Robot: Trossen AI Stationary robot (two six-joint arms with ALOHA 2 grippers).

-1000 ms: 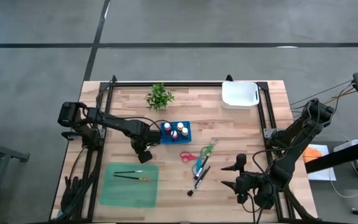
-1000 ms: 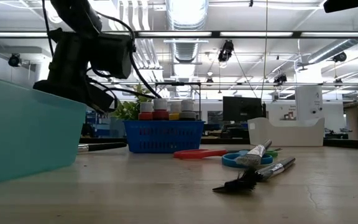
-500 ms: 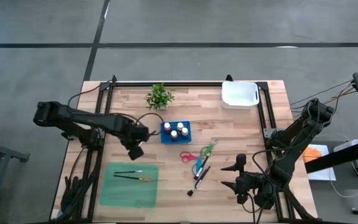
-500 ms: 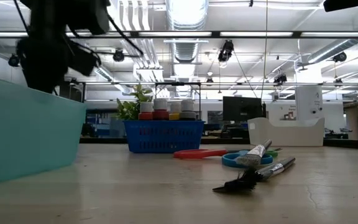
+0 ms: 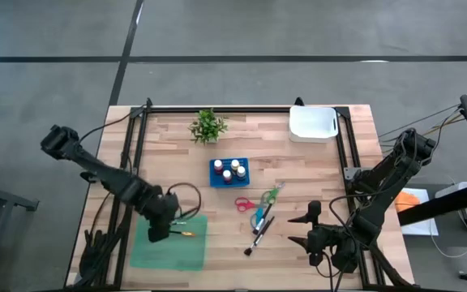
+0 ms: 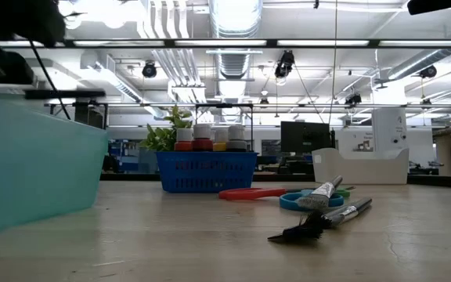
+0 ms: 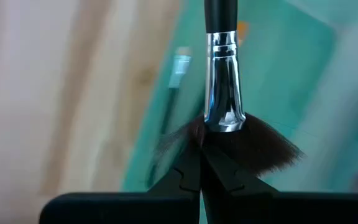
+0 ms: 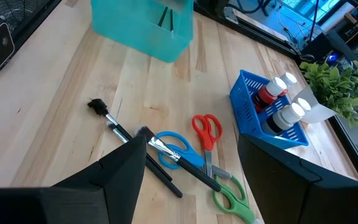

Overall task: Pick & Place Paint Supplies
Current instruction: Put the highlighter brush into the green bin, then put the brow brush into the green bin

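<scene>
Left claw (image 5: 159, 229) over teal bin (image 5: 169, 255), clamped on brush (image 7: 222, 81) at the bristles. Right claw (image 5: 305, 229) spread wide, parked at tabletop (image 5: 314, 170) edge. Scissors (image 5: 246, 203) and 3 brushes (image 5: 259, 235) mid-tabletop.

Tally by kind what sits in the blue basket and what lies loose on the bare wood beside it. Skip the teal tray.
Paint bottles: 4
Scissors: 3
Brushes: 3
Total: 10
</scene>
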